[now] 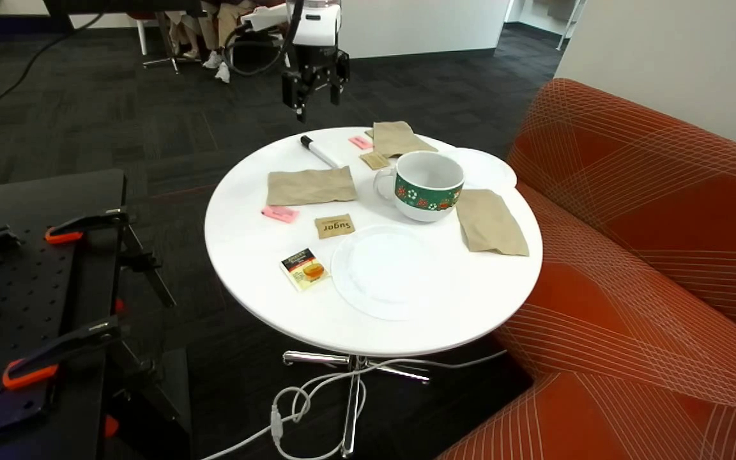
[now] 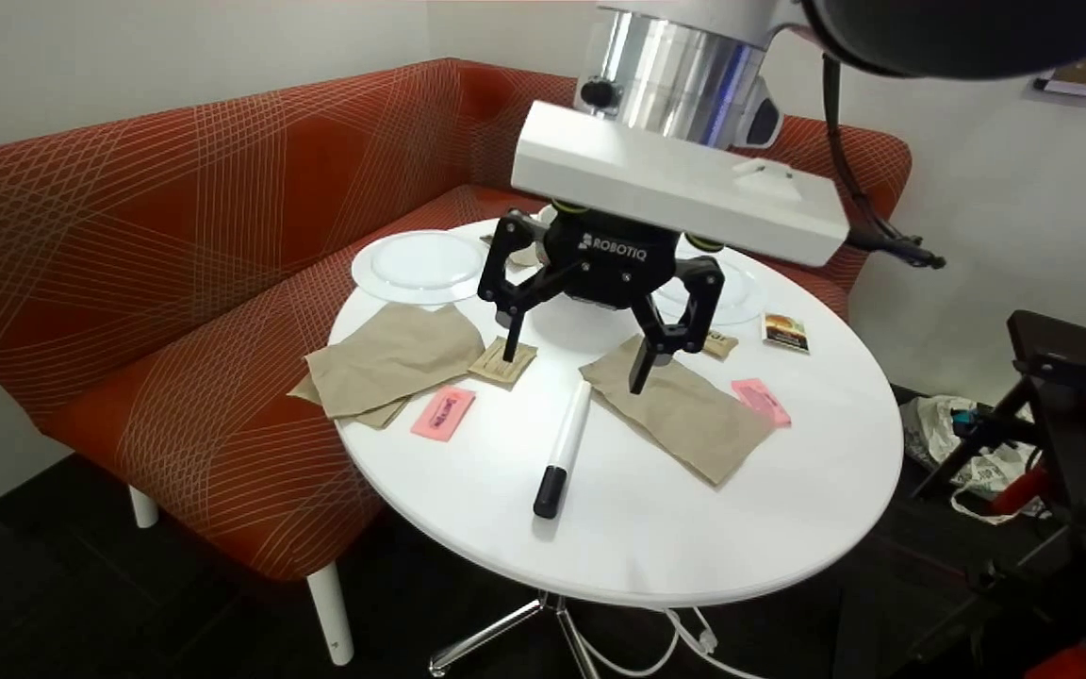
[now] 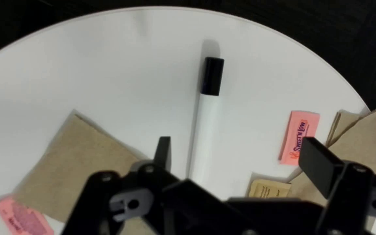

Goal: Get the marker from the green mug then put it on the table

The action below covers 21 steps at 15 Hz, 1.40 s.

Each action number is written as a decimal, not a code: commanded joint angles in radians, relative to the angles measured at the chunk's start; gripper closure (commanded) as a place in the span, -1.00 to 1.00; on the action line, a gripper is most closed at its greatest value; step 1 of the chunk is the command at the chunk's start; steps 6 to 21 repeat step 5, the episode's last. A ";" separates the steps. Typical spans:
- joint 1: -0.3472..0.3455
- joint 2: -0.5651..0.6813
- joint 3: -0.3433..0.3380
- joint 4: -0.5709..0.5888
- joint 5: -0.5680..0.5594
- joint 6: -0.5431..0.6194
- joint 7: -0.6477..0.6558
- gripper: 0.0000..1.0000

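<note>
The marker has a white body and black cap. It lies flat on the round white table (image 1: pixel 246 223), seen in both exterior views (image 1: pixel 323 153) (image 2: pixel 568 441) and in the wrist view (image 3: pixel 207 120). The green mug (image 1: pixel 429 193) stands upright on the table in an exterior view, white inside with a green patterned band. It is largely hidden behind the gripper in an exterior view and out of the wrist view. My gripper is open and empty above the table, fingers spread wide, seen in both exterior views (image 1: pixel 318 107) (image 2: pixel 574 366) and the wrist view (image 3: pixel 238 150).
Brown napkins (image 1: pixel 310 186) (image 2: pixel 684 410), pink packets (image 2: pixel 443 413) (image 3: pixel 299 137), a sugar packet (image 1: pixel 335 225) and a tea packet (image 1: pixel 305 269) lie on the table. White plates (image 1: pixel 381 275) (image 2: pixel 419 267) also lie there. An orange-red sofa (image 1: pixel 649 319) borders the table.
</note>
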<state>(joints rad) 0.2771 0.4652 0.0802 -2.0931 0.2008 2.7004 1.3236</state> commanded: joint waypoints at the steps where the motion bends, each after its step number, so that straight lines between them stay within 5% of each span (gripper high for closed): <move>1: 0.004 -0.017 -0.001 -0.009 0.002 -0.015 -0.003 -1.00; 21: 0.007 -0.044 0.001 -0.032 0.000 -0.025 -0.003 -1.00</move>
